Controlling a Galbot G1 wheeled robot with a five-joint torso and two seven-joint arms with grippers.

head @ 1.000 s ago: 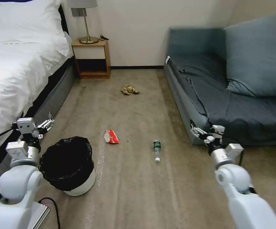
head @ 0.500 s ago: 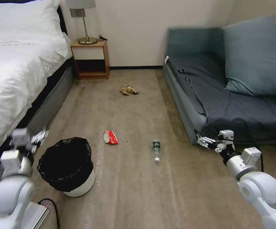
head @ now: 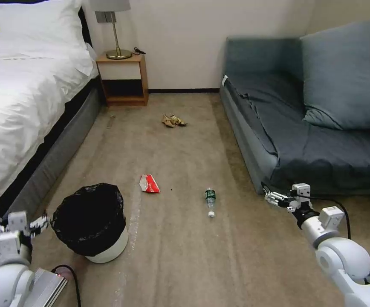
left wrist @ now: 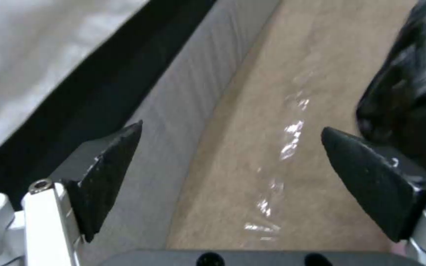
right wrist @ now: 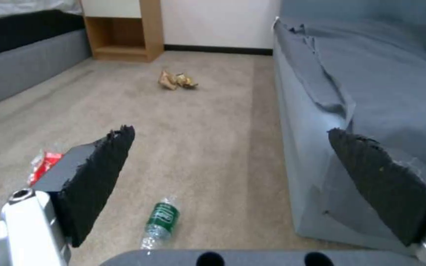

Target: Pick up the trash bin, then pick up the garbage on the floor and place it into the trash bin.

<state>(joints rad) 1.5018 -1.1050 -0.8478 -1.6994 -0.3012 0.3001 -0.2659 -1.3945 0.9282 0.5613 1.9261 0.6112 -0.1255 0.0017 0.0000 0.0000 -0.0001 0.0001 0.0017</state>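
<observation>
The round white plastic trash bin [head: 92, 221], lined with a glossy black bag, stands on the carpet; the left hand [head: 40, 222] hangs wide beside it, and the right hand [head: 270, 197] is wide too.

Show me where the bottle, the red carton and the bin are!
Bottle [head: 210, 197], head view, green label.
Red carton [head: 149, 183], head view, its middle.
Trash bin [head: 108, 251], head view, white wall.

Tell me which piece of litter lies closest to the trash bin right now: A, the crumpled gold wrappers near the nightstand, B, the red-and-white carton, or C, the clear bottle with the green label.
B: the red-and-white carton lies just beyond the trash bin; the bottle lies farther toward the sofa, and the gold wrappers lie far up the floor.
</observation>
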